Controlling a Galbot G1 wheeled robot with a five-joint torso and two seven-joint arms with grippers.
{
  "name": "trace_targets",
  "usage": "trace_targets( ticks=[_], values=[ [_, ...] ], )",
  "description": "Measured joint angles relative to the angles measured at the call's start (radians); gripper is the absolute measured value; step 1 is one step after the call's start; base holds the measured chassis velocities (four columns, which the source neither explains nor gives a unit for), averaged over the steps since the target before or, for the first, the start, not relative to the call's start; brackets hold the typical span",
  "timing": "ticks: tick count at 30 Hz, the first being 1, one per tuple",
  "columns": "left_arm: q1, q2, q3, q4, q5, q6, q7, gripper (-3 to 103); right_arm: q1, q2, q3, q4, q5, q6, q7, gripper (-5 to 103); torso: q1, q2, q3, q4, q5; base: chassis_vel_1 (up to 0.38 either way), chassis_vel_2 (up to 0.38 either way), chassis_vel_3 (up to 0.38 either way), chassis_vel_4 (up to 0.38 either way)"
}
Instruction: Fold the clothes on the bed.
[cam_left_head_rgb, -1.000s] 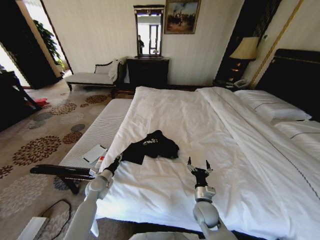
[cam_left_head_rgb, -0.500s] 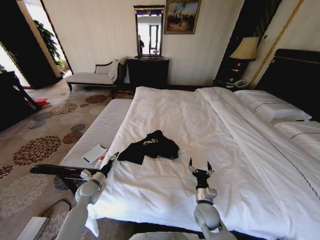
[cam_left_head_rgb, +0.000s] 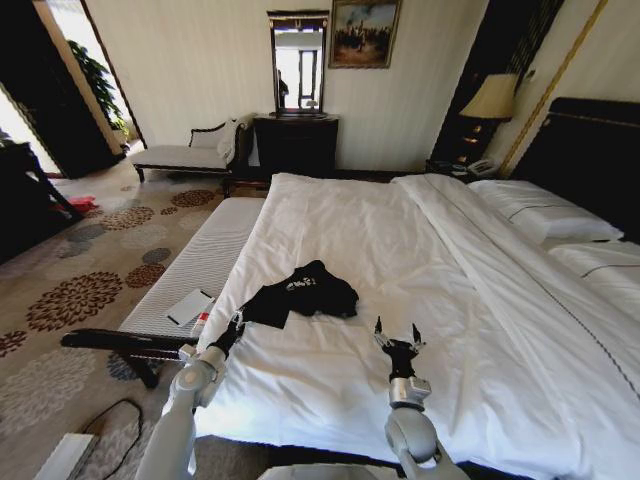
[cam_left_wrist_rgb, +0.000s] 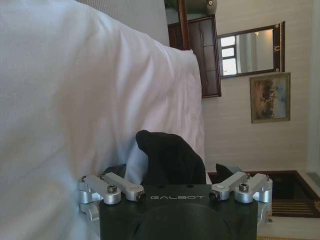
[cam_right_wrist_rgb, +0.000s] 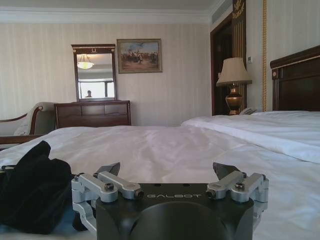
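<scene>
The black T-shirt (cam_left_head_rgb: 303, 293) lies in a crumpled heap on the white duvet of the bed (cam_left_head_rgb: 400, 240), near the bed's foot-side edge and well short of the pillows. No flat panel or crease shows, so the folding looks not yet begun: spreading it out and all the folds remain. A patch of small white lettering sits on the heap, too small to read. The left pincer (cam_left_head_rgb: 234, 327) reaches the shirt's near corner; it is open and does not grip the cloth. The right pincer (cam_left_head_rgb: 398, 338) hovers over bare duvet beside the shirt, fingers spread wide and empty. "GALBOT" is printed on both wrist housings.
</scene>
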Motion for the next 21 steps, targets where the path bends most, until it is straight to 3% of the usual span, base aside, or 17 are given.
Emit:
trace_targets(
  ticks=[19,21],
  values=[
    [-0.024,-0.024,-0.037,-0.001,-0.023,-0.021,0.01,103,-0.013,0.009,-0.016,-0.001,-0.011,0.0,0.001,100,0.0,0.0,0.0,0.0002,0.0001,0.0,0.0,0.0,0.0],
    [-0.029,-0.031,-0.033,0.002,-0.023,-0.021,0.01,100,-0.012,0.009,-0.018,-0.002,-0.012,0.0,0.002,100,0.0,0.0,0.0,0.0001,0.0,0.0,0.0,0.0,0.0]
  ],
)
